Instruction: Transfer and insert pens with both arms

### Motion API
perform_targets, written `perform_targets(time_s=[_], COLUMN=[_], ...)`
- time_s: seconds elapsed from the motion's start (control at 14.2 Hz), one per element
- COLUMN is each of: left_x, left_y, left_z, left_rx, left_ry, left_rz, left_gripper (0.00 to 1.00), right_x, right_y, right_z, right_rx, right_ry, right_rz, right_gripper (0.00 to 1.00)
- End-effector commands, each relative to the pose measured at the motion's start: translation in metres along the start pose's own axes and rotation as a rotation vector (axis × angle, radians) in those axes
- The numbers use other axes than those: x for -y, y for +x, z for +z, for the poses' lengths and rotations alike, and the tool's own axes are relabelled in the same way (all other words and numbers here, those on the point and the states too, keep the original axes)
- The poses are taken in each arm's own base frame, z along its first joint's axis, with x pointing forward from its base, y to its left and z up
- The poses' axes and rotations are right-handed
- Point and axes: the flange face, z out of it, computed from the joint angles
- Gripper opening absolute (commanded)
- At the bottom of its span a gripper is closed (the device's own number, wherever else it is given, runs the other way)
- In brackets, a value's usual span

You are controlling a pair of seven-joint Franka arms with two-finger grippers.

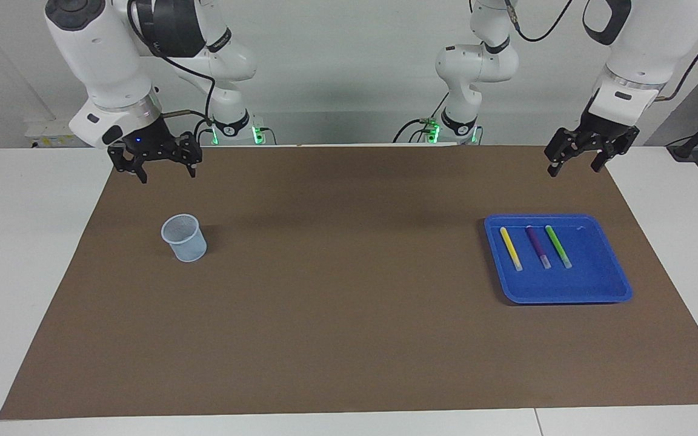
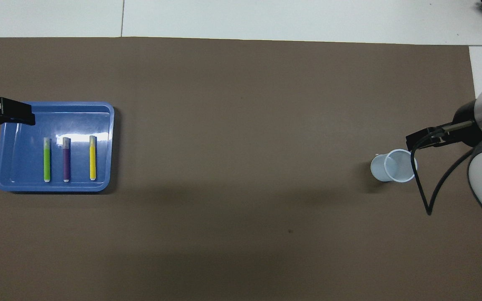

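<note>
Both arms wait raised, the left hand [image 1: 574,166] and right hand [image 1: 168,172] with fingers spread, holding nothing.

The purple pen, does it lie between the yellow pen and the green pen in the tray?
Yes, the purple pen lies between the yellow pen and the green pen in the blue tray.

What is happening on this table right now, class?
Nothing is held yet. Three marker pens, yellow, purple and green, lie side by side in a blue plastic tray. The left gripper hangs open above the table by the tray; the right gripper hangs open near a pale translucent cup.
</note>
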Motion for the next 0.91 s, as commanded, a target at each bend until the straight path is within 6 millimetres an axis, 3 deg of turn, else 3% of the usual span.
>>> perform_targets(time_s=[0.0,0.84], left_x=[-0.0005,0.0004], left_y=[-0.007,-0.0074], left_z=[-0.0022,-0.0017], left_rx=[-0.009,-0.005], left_ry=[-0.001,-0.001], left_rz=[-0.007,-0.008], left_gripper=[1.0,1.0], right_x=[-0.0025,-0.0025], right_y=[-0.0039,-0.0039], right_z=[-0.0023,-0.0023], right_rx=[-0.016,-0.016], right_ry=[0.022,0.022], right_rz=[0.018,0.018], right_gripper=[1.0,1.0])
